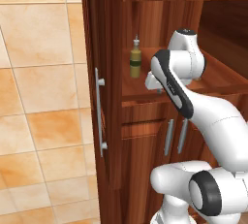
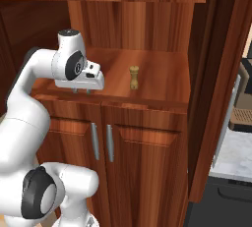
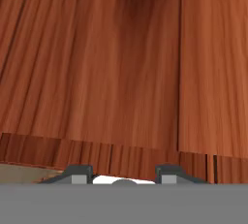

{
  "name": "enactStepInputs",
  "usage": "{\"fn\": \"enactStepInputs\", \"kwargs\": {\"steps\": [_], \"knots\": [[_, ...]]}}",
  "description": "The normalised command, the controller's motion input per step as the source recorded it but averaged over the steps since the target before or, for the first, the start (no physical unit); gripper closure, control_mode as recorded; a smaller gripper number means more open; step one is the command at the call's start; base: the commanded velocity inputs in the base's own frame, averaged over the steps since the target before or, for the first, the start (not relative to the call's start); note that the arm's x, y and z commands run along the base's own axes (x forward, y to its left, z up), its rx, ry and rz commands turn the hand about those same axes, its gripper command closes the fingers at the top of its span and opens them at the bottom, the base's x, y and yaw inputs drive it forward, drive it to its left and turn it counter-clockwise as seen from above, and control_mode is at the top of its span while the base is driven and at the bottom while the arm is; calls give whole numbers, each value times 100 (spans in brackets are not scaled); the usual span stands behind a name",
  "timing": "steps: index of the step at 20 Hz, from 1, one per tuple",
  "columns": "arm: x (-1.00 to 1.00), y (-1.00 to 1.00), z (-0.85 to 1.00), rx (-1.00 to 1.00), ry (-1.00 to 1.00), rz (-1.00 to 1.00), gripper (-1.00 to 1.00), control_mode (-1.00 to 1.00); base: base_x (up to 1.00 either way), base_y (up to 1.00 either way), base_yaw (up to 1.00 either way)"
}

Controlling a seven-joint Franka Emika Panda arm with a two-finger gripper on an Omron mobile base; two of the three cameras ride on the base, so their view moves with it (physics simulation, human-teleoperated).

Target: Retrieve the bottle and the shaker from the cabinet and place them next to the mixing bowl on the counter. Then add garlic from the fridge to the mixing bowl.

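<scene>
The bottle stands upright on the open shelf of the cabinet, toward the left side near the open door. In the right base view a small tan shaker stands mid-shelf. The gripper hangs over the shelf's front edge, left of the shaker and apart from it, fingers slightly parted with nothing between them.

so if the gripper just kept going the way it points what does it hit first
Most likely the cabinet shelf: the gripper points down at its wood near the front edge, with nothing between. The shaker stands off to the side.
</scene>
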Motion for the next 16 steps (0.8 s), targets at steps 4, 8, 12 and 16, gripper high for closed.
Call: {"fn": "enactStepInputs", "kwargs": {"steps": [4,8,12,16], "knots": [[-16,-1,0,0,0,-1,-100,-100,0,0,0],[-20,-3,0,0,-4,-1,-100,-100,0,0,0],[-29,-56,0,1,-44,-2,-100,-100,0,0,0],[-6,-50,1,0,-24,-4,-100,-100,0,0,0]]}}
